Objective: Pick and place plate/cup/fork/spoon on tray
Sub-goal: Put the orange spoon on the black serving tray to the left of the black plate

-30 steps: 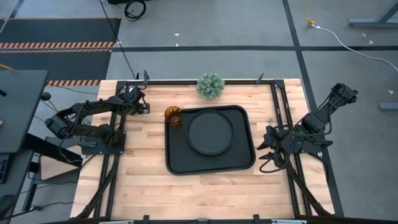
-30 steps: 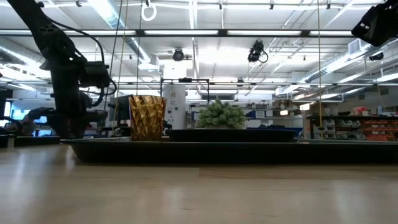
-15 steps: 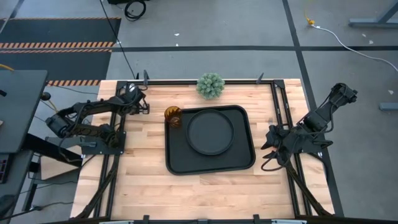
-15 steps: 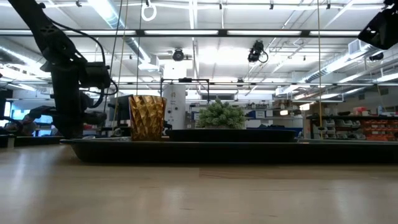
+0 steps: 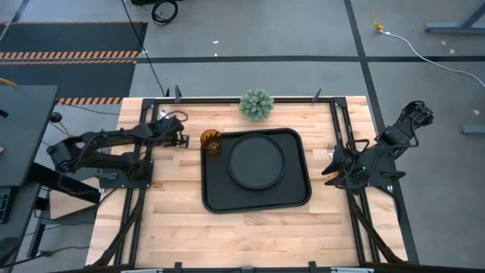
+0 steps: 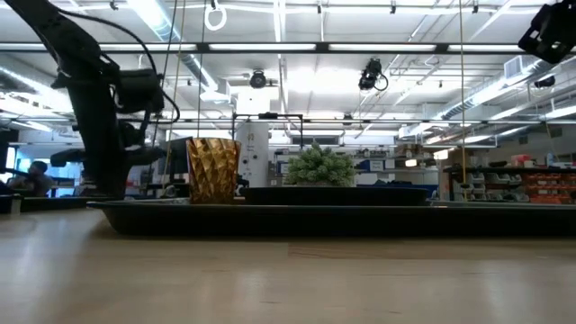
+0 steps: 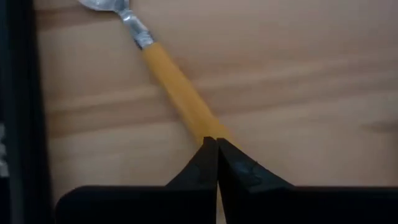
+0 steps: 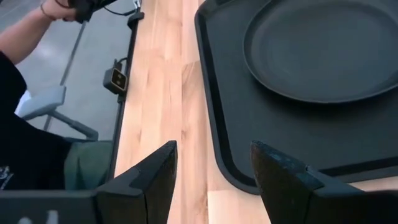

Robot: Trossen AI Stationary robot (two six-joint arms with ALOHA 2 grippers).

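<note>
Left wrist view shows the left end effector shut at the very tip of the spoon handle on the bench, so the spoon could pivot or slip free when carried toward the tray.

**Non-task items in view**

A small green spiky plant stands at the middle of the far edge of the light wooden table. A black metal frame runs along the table's sides. On the floor beyond lie a yellow cable and hazard-striped mats. A seated person appears beside the table.
</note>
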